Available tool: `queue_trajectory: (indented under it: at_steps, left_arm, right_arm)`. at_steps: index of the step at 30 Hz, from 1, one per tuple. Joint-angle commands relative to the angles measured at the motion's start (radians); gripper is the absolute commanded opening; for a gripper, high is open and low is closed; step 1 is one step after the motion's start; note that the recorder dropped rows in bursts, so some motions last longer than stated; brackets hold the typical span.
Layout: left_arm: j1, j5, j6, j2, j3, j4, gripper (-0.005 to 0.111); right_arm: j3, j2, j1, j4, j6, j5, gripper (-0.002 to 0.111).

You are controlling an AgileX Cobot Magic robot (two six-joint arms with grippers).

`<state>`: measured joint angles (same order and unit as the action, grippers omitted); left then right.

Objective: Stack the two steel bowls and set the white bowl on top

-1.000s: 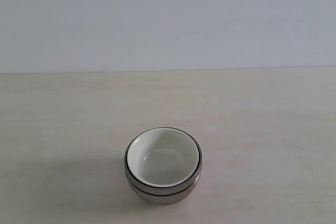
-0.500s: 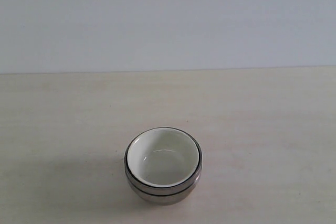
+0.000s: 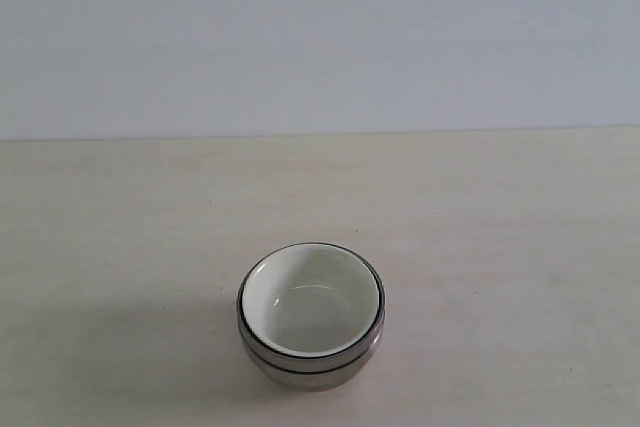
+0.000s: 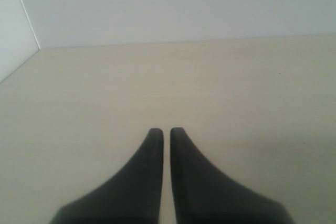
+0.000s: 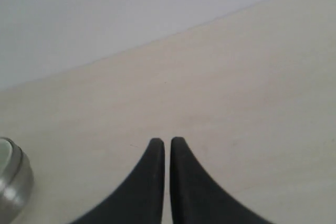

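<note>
1. On the pale table (image 3: 520, 247), low in the exterior view and near its middle, we see one nested stack of bowls.
2. Materials, top item: the white bowl (image 3: 311, 302) is glossy cream-white, round and plain inside, with a thin dark line round its rim. It sits upright.
3. Materials, below it: the steel bowls (image 3: 310, 379) are shiny metal, round, with a curved outer wall that tucks in toward the base.
4. Count: we get one white bowl on top and two steel layers under it, split by a dark seam ring round the wall. That makes three bowls in one stack.
5. Table surface is matte light beige with faint wood grain. A plain pale grey-white wall (image 3: 320, 37) stands behind it.
6. Left gripper (image 4: 166, 131): two smooth black tapered fingers with rounded tips, closed to a hairline gap, nothing held. We see only bare table and wall past it.
7. Right gripper (image 5: 167, 141): the same two black fingers, closed and empty.
8. Right wrist view catches the stack cut off at the frame edge, a grey steel wall with a sliver of white above it, well apart from the fingertips.
</note>
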<state>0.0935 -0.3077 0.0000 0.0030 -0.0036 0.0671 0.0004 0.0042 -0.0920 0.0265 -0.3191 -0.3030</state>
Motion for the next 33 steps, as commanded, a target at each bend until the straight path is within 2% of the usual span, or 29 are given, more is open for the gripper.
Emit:
queue_trajectory:
  at_steps: [1,7,33]
  left_arm:
    - [0.004,0.001,-0.008,-0.003,0.004,-0.005,0.004]
    - [0.004,0.001,-0.008,-0.003,0.004,-0.005,0.004]
    - [0.004,0.001,-0.008,-0.003,0.004,-0.005,0.004]
  right_arm:
    - [0.000,-0.004,0.002,0.009,0.275,-0.004,0.000]
    - [0.000,-0.004,0.002,0.009,0.336,-0.002,0.000]
    - [0.000,-0.004,0.002,0.009,0.336,-0.019,0.000]
